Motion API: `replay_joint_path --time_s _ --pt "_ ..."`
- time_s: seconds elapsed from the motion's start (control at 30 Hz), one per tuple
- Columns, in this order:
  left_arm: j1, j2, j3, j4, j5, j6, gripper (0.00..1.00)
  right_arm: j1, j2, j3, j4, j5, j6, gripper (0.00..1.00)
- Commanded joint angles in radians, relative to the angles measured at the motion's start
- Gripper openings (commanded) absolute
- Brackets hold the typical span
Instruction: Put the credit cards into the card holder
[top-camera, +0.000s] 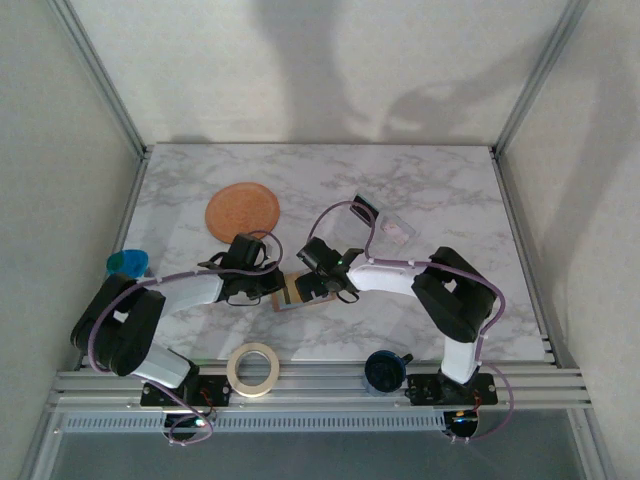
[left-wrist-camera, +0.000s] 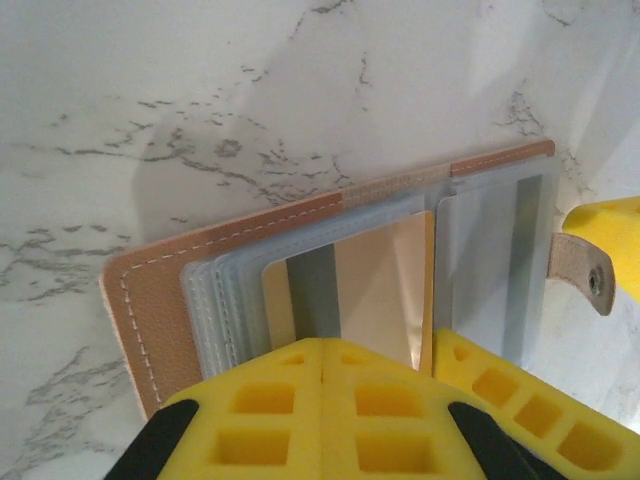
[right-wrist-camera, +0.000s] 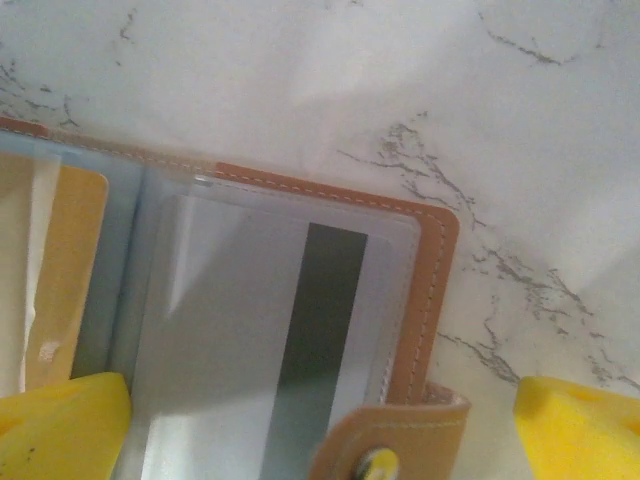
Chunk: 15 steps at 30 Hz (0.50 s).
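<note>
The tan card holder (top-camera: 291, 291) lies open on the marble between my two grippers. In the left wrist view its left half (left-wrist-camera: 150, 300) shows clear sleeves with a glossy striped credit card (left-wrist-camera: 350, 285) lying partly in them. My left gripper (left-wrist-camera: 325, 350) is shut, its tip over that card's near edge. My right gripper (right-wrist-camera: 320, 440) stands open astride the holder's right half (right-wrist-camera: 425, 290), where a card with a dark stripe (right-wrist-camera: 300, 330) sits in a sleeve beside the snap tab (right-wrist-camera: 390, 445). A dark card (top-camera: 365, 207) and a whitish card (top-camera: 397, 232) lie farther back.
An orange-brown disc (top-camera: 242, 211) lies at the back left and a teal-blue object (top-camera: 127, 263) sits at the left edge. A tape roll (top-camera: 252, 368) and a dark blue round object (top-camera: 384, 370) rest by the near rail. Metal posts frame the table.
</note>
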Motion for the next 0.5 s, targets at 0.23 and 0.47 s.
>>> replay_joint_path --time_s 0.23,0.47 --pt "0.008 -0.027 -0.015 -0.038 -0.028 0.007 0.03 -0.008 -0.049 -0.05 -0.043 0.014 0.0 0.99" --pt "0.009 -0.065 -0.004 -0.045 -0.012 -0.004 0.08 -0.007 -0.064 -0.002 -0.081 -0.045 -0.016 0.99"
